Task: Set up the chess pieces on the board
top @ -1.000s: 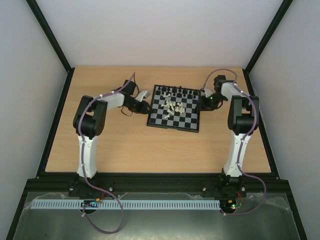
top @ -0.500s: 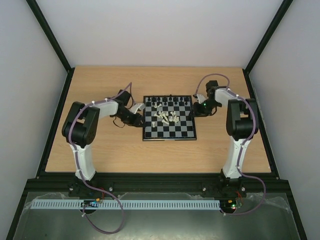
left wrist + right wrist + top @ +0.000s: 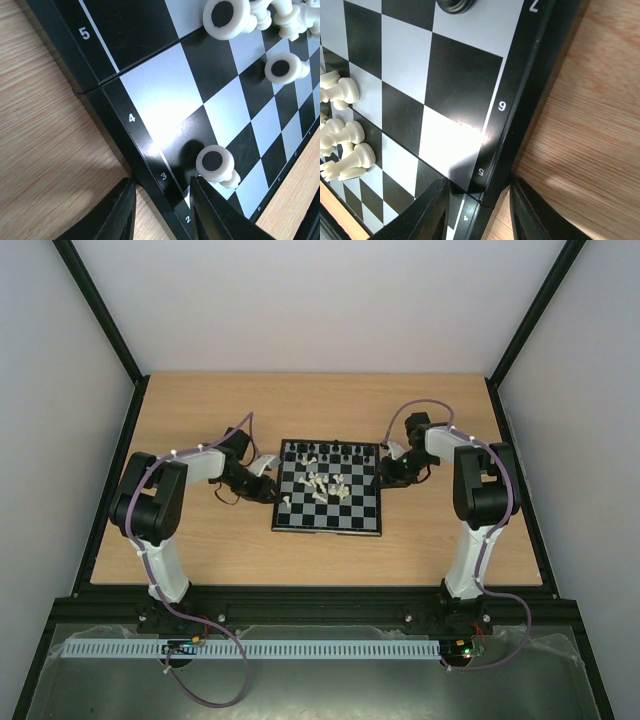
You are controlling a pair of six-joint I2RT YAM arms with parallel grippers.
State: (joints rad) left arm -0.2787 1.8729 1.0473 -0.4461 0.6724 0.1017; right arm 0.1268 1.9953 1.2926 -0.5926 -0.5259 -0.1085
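board [image 3: 342, 514] | left end effector [image 3: 161, 212] clamps left rim | right end effector [image 3: 479, 210], right rim

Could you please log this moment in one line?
left fingers: grip black-and-white checkered chessboard, left rim | right fingers: grip right rim | cream pieces: clustered mid-board

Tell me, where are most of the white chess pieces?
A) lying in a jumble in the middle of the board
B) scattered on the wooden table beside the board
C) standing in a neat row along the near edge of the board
A: the white pieces lie tumbled together on the middle squares of the board, while the black pieces stand along its far row.
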